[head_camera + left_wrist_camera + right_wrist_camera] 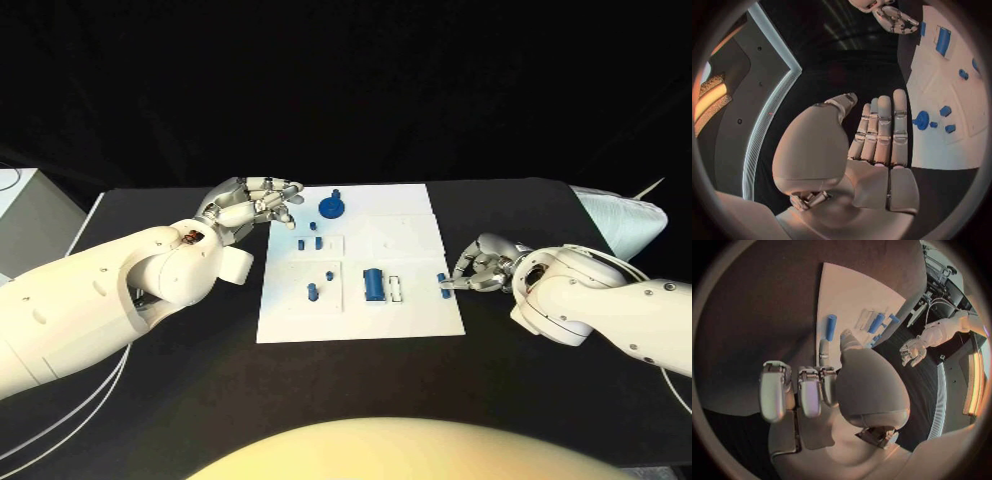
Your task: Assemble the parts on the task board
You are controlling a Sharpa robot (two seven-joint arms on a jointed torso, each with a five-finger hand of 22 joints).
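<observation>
1. Task board: white plate, centre of the black table, lying flat between the two hands.
2. Parts on the board: round blue part near the far left corner, three small blue parts just below it, two blue pegs in the lower left section, a long blue block in the middle, a small blue part just beside it.
3. Left hand: at the board's far left corner, near the round part. In the left wrist view the left hand's fingers lie straight and side by side, palm bare, holding nothing. The round part sits just beyond the fingertips; they are not touching it.
4. Right hand: at the board's right edge, fingers curled in towards a small blue part at that edge. Fingertips look to be on it, but a firm grasp cannot be told from the head view.
5. Right wrist view: right hand's fingers bent down, a blue cylinder lying on the board past the fingertips. Left hand shows across the board.
</observation>
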